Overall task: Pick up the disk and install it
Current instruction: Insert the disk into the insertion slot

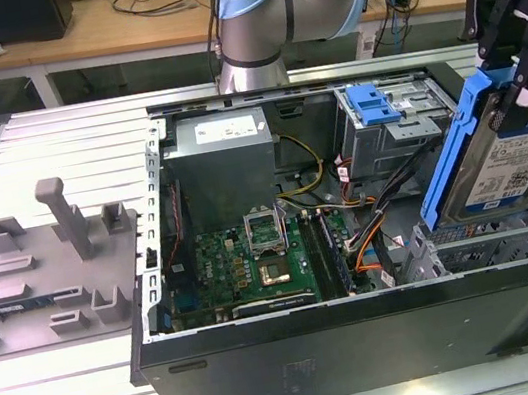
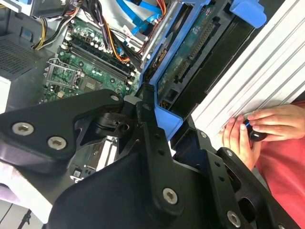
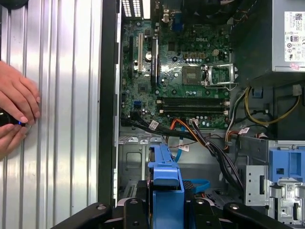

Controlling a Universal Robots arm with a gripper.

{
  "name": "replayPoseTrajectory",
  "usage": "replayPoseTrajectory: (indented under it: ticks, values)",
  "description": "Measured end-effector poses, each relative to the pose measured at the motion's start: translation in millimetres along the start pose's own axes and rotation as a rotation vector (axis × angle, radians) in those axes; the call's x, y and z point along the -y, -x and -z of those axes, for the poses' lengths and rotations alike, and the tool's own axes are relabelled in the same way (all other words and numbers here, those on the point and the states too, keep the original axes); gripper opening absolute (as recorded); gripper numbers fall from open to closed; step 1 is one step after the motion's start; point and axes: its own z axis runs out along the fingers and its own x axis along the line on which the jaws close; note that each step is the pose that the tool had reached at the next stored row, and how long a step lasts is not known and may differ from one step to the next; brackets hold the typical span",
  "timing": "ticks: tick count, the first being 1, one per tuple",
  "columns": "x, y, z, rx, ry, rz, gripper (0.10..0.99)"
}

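- Your jaws are clamped on the disk (image 1: 514,166), pressing on the blue frame around its edges; in both wrist views the black fingers (image 2: 145,112) (image 3: 136,207) sit tight against that blue plastic.
- The disk is lifted off the bench (image 1: 74,392) and held steeply tilted, label side facing the exterior camera.
- It hangs over the metal drive cage (image 1: 499,239) at the exterior view's right end of the open computer case (image 1: 370,347). You cannot tell whether its lower edge touches the cage.
- In the second wrist view the disk's green circuit-board underside (image 2: 190,52) faces the camera, with the ribbed bench surface just beside it.
- The motherboard (image 1: 254,260) lies flat in the middle of the case, well apart from the disk, with bundled cables (image 1: 373,240) between them.
- A person's hands (image 3: 16,109) rest on the bench outside the case wall, closed around a small dark object (image 2: 256,135).
- A grey plastic fixture (image 1: 52,263) sits on the bench at the exterior view's left.
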Motion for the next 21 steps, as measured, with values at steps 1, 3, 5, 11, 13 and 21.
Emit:
replayPoseTrajectory:
  ticks: [1,3,5,11,13,21]
  values:
    - [0.9,-0.1,-0.7,0.0001,0.0,-0.002,0.365]
    - [1.0,-0.2,-1.5,0.0001,0.0,-0.003,0.365]
    - [1.1,-0.5,-2.4,0.0002,0.0,-0.005,0.365]
    - [1.2,-0.7,-5.0,0.0004,0.0,-0.01,0.365]
    - [1.2,-1.0,-6.0,0.0005,0.0,-0.011,0.365]
    - [1.4,-1.8,-11.5,0.0006,0.0,-0.015,0.365]
